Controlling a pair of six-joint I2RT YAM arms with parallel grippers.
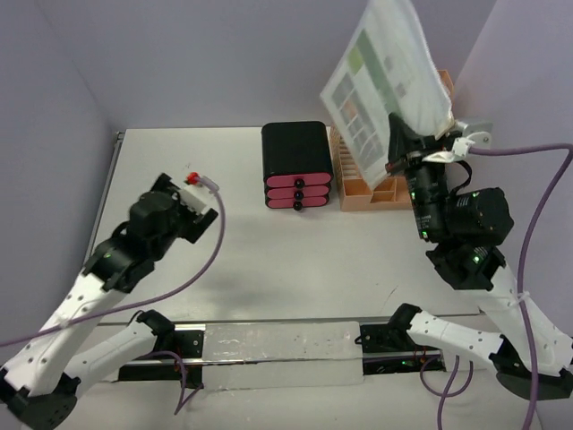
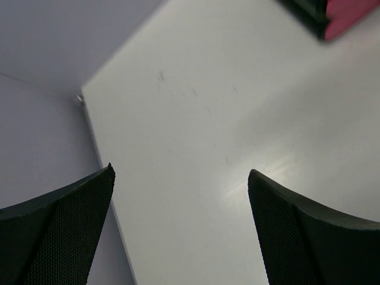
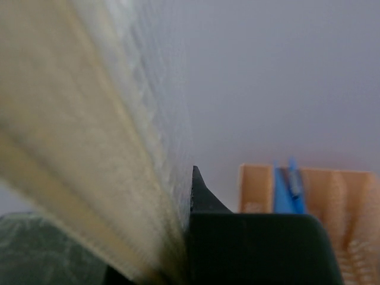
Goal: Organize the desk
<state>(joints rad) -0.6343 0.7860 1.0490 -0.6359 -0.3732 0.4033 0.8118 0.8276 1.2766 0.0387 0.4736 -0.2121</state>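
The right fingers (image 1: pixel 400 134) were clamped on a mesh document pouch (image 1: pixel 385 72), tilted above the orange file rack (image 1: pixel 372 190), probably for slotting in, while the left fingers (image 2: pixel 309 237) gaped empty over the white bench (image 1: pixel 269 260).

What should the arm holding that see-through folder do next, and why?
Probably lower the folder toward a free slot of the orange rack. The right tool is shut on its lower edge, holding it in the air over the rack; one slot already holds something blue, so another looks safer.
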